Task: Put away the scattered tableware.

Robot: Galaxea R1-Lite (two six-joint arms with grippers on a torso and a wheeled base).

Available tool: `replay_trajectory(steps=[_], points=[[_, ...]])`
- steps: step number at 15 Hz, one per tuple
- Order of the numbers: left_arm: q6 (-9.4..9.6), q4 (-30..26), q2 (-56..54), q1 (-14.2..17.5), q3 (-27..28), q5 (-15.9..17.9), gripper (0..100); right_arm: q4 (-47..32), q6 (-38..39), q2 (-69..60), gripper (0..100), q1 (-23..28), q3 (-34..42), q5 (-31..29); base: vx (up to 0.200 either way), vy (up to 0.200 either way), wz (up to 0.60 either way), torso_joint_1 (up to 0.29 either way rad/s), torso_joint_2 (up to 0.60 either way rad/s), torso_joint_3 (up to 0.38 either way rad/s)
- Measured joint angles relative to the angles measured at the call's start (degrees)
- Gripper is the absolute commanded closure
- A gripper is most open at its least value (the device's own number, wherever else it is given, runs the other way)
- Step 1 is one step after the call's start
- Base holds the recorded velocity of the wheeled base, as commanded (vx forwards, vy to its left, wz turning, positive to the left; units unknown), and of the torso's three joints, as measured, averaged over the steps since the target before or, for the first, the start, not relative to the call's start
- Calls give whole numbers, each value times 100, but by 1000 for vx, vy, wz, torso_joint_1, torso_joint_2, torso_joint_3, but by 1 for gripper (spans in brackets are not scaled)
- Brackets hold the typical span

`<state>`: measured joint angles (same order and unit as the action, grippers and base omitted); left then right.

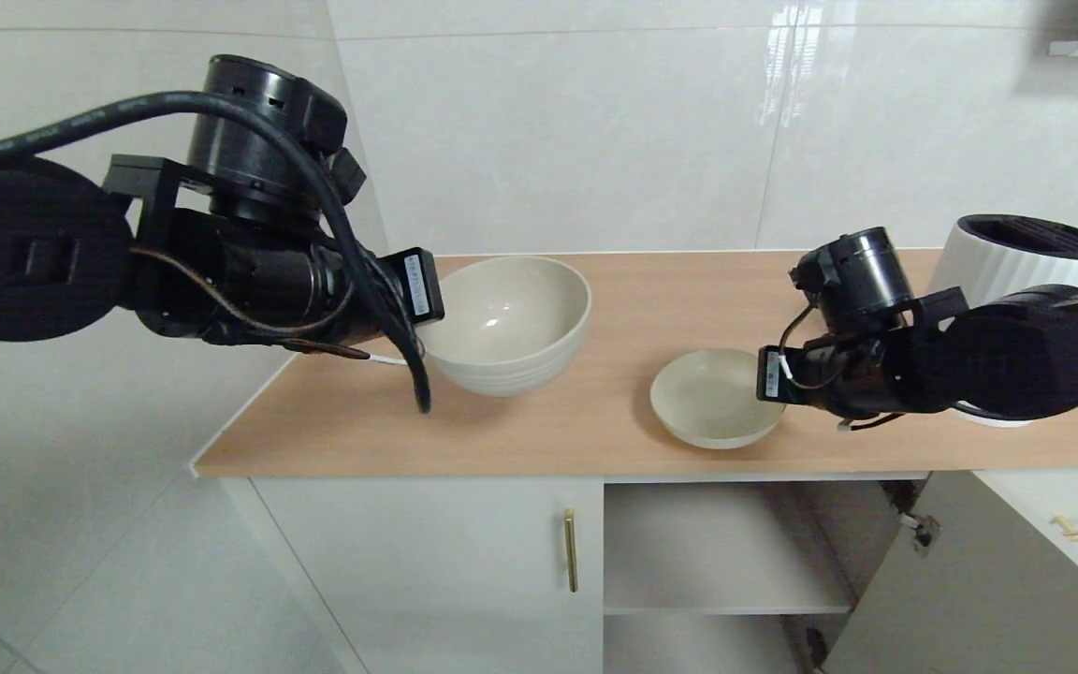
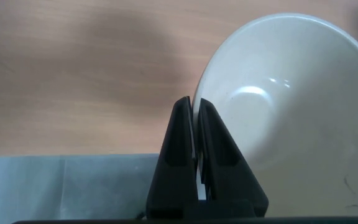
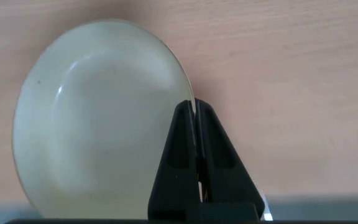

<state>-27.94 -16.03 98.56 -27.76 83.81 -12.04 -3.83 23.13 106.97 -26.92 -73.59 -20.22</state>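
A large cream bowl [image 1: 513, 323] is at the left part of the wooden counter [image 1: 614, 431], tipped a little. My left gripper [image 1: 434, 314] is shut on its left rim; in the left wrist view the fingers [image 2: 182, 134] pinch the edge of the large bowl [image 2: 291, 106]. A small shallow cream dish [image 1: 713, 398] rests near the counter's front edge. My right gripper [image 1: 771, 376] is shut on its right rim, and the right wrist view has the gripper [image 3: 195, 109] clamped over the edge of the dish [image 3: 104, 118].
A white ribbed container [image 1: 1026, 257] stands at the back right of the counter, behind my right arm. Below the counter one cabinet door [image 1: 951, 580] hangs open, baring a white shelf [image 1: 717, 590]. The neighbouring door with a brass handle [image 1: 570, 550] is closed.
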Motion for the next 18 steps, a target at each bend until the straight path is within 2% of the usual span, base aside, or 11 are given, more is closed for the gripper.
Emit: replay_trajectory(steps=[3,12,16,18], points=[[17,358,-411,-118,-716,28,100,4,-24,-647,100,-210,466,-27,0,0,0,0,0,0],[22,675,-1690,-625,-2626,182,100,20,-13,-1958,100,-759,1919,-51,0,0,0,0,0,0],[20,950,-1932,-768,-3445,189,100,49,30,-2241,100,-1079,2981,-30,0,0,0,-125,326,206],[24,987,-2009,-835,-3782,236,100,183,73,-2249,100,-1169,3231,-24,0,0,0,-171,479,295]])
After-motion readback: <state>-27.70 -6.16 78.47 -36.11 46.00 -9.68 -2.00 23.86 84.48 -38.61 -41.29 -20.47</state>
